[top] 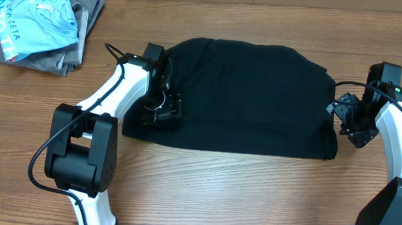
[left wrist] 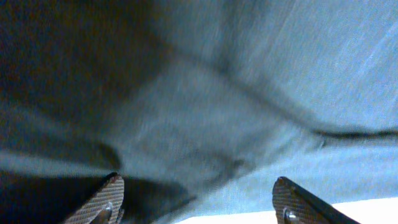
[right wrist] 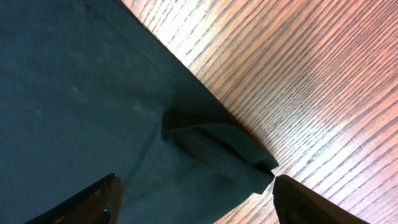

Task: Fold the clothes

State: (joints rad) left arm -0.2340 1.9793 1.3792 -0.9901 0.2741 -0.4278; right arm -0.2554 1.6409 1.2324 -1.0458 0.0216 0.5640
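Two splayed claws over clothes edges

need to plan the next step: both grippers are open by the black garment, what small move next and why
The black garment lies flat as a wide rectangle. The left gripper sits open over its left edge, and the right gripper is open at its right edge. Neither is holding anything. So probably lower both and pinch those edges, ready to fold it across.

Even bright light; blurry left wrist view (dim upper-left corner)
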